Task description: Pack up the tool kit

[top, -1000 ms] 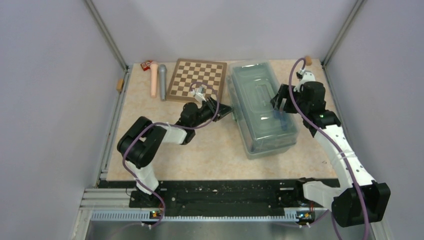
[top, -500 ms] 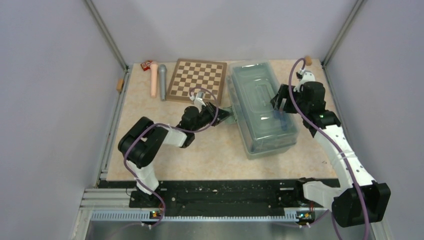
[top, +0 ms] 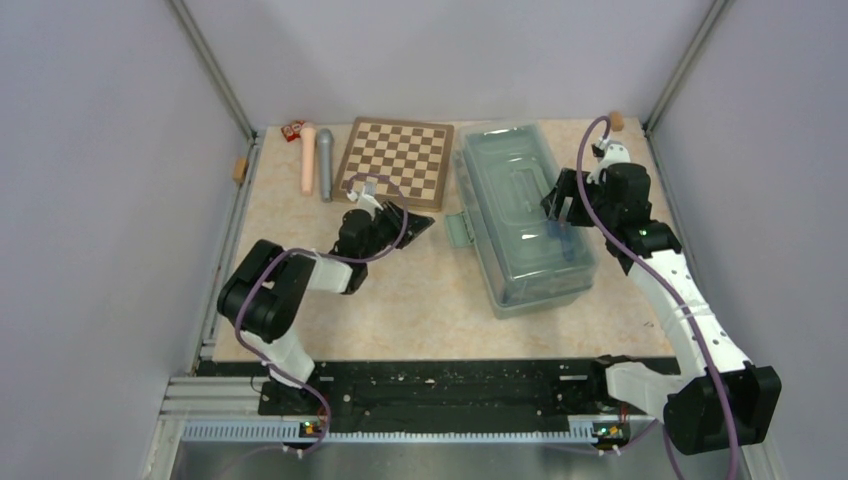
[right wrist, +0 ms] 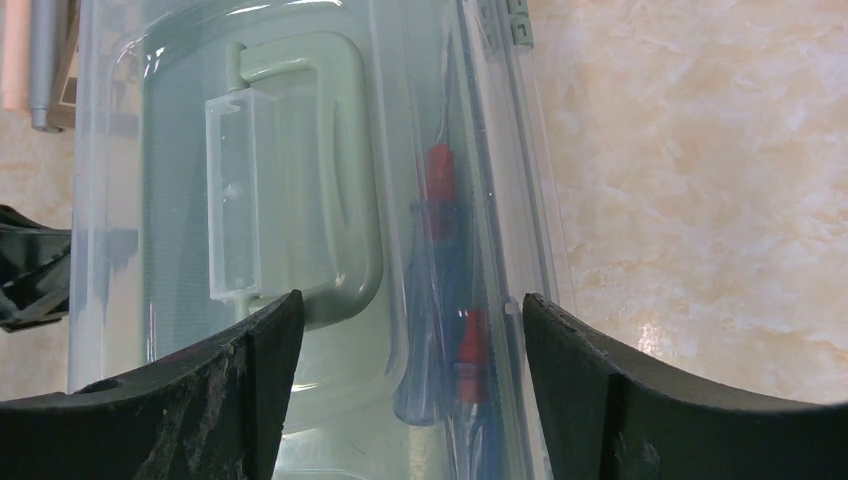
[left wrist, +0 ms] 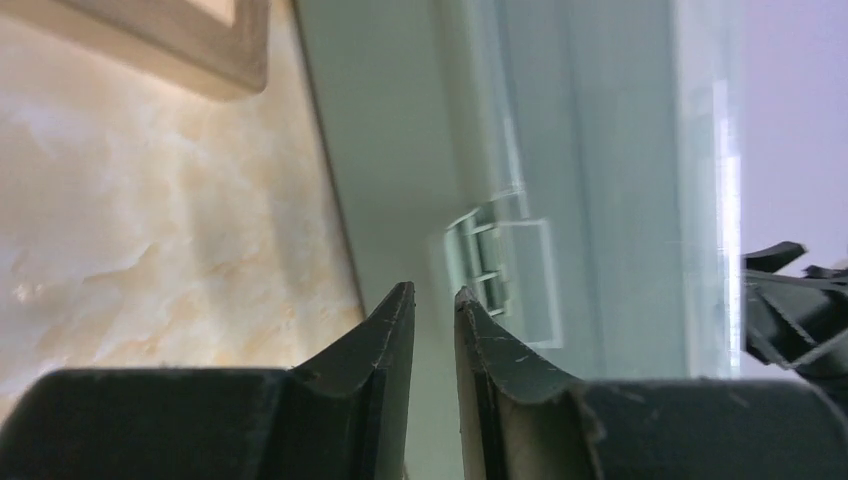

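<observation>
Steadying the toolbox lid [top: 520, 200], we judge, right jaws grip it; left jaws, barely parted, empty, face the latch [top: 458, 228].

The toolbox [top: 530, 298] is sage-green plastic under a glossy see-through lid [right wrist: 120, 150], its handle [right wrist: 350, 200] matt; the table [top: 400, 310] is smooth marbled beige, the chessboard [top: 395, 160] wood-look, the right gripper [right wrist: 410, 296] has scuffed matt-black fingers [right wrist: 230, 400]

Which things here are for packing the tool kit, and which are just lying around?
For the job: green toolbox; blue and red screwdrivers inside it.
Just lying about: chessboard; pink cylinder; grey cylinder.
</observation>
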Available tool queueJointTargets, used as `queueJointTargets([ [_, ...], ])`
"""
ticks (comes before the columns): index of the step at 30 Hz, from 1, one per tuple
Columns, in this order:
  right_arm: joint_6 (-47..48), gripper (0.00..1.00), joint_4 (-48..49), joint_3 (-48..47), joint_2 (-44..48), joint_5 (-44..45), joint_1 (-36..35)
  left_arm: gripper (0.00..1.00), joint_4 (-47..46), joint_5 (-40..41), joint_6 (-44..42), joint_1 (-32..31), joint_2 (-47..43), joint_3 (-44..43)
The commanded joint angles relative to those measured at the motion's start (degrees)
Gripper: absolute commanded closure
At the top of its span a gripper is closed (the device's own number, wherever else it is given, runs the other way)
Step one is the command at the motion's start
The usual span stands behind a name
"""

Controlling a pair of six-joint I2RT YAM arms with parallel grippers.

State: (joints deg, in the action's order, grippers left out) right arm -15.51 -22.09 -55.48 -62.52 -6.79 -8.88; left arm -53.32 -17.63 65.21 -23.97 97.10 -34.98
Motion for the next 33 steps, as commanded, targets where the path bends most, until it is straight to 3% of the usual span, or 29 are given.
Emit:
queueJointTargets([
  [1,0.59,0.23,-3.03,1.69,0.79,-3.41,-1.94,0.72,-1.83,-1.61,-1.01,-0.20,4.95,-0.86],
  [20,0.70,0.23,-2.35,2.00,0.63,-4.02,-1.98,0.47,-6.65,-6.37,-2.61,-5.30,14.67,-10.52],
  [33,0.71,0.23,-2.25,2.13,0.88,-4.02,-1.95,0.33,-17.32,-6.56,2.50,-5.88,16.45,-8.77],
])
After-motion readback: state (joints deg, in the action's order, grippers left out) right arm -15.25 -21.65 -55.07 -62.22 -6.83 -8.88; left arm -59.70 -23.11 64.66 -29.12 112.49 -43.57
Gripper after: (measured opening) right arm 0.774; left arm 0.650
